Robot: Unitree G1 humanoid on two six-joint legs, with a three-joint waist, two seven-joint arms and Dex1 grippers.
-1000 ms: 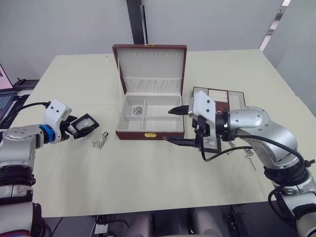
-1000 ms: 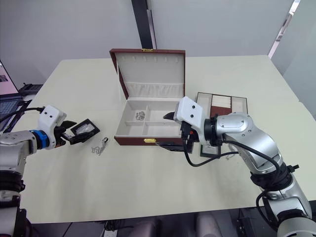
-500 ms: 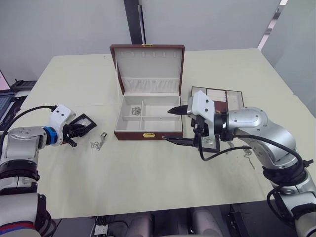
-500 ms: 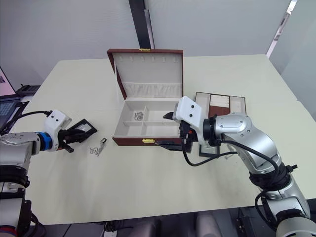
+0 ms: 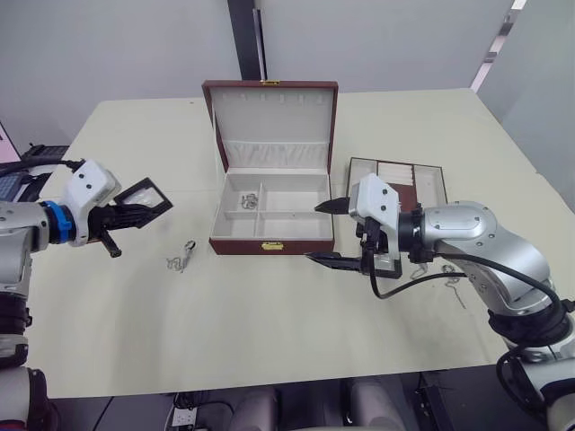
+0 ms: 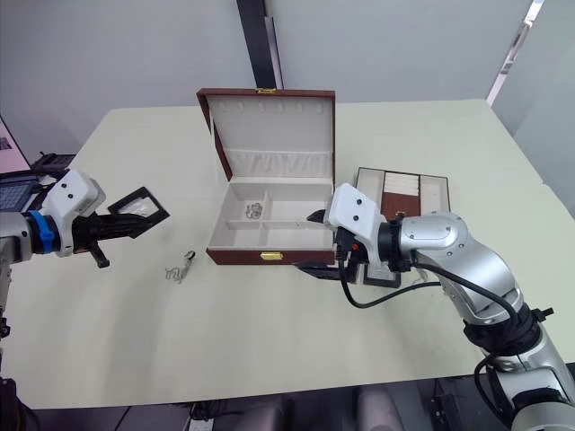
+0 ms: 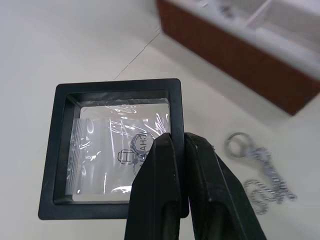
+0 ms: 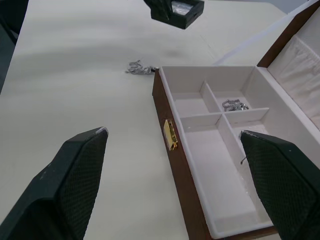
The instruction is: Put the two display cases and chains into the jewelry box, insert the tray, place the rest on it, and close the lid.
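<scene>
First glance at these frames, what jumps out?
The open jewelry box at the table's middle, its lid standing upright. Off to its left, the left gripper holds a display case clear of the table. The right gripper, jaws wide, hovers at the box's front right corner beside a brown tray.

The cream-coloured table (image 5: pixel 269 332) carries everything, its far edge meeting a pale grey wall (image 5: pixel 117 45). A dark vertical post (image 5: pixel 244 40) rises behind the far edge, near its middle. Beyond the table's left edge sits a dark device with cables (image 6: pixel 49 162), and part of a screen (image 5: pixel 7 139) shows beside it.
</scene>
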